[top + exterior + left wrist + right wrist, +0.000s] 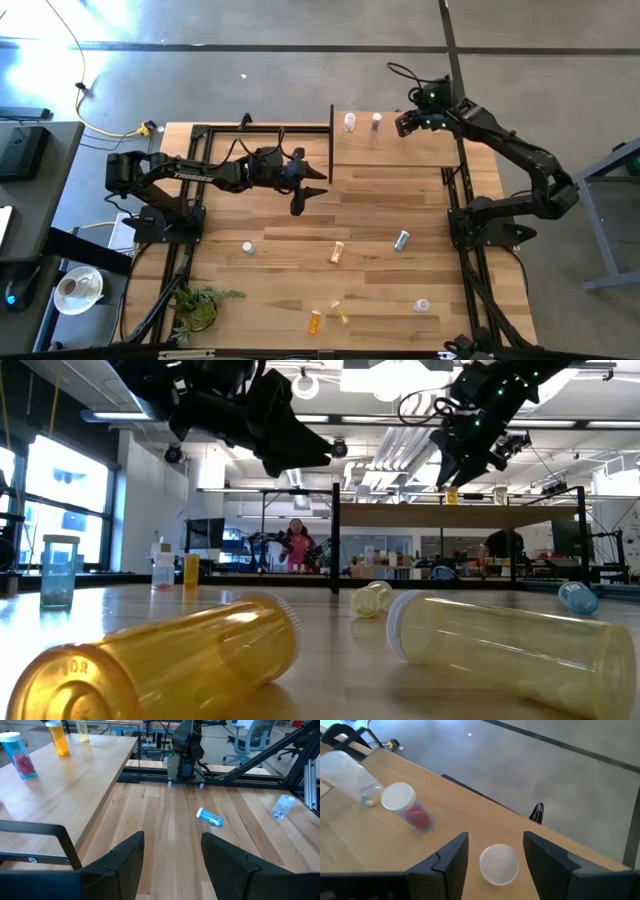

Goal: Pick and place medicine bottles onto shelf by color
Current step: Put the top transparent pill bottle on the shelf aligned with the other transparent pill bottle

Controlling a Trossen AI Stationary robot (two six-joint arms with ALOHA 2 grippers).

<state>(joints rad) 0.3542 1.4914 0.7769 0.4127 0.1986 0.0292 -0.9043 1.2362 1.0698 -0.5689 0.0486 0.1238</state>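
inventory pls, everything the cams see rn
table: 1, plank wood, under both arms
shelf: 1, light wood with black posts, far right of the table
bottles on shelf: 4, white caps; clear, red contents, orange, yellow; along the far edge
bottles on table: 8; white-capped upright, yellow lying, grey-teal lying, 2 clear, 2 orange, yellow
plant: 1, green, near left corner
mug: 1, white, side desk left of the table
person: 1, pink top, room behind
left end effector: open, empty, mid-table beside the shelf
right end effector: open, over a shelf bottle
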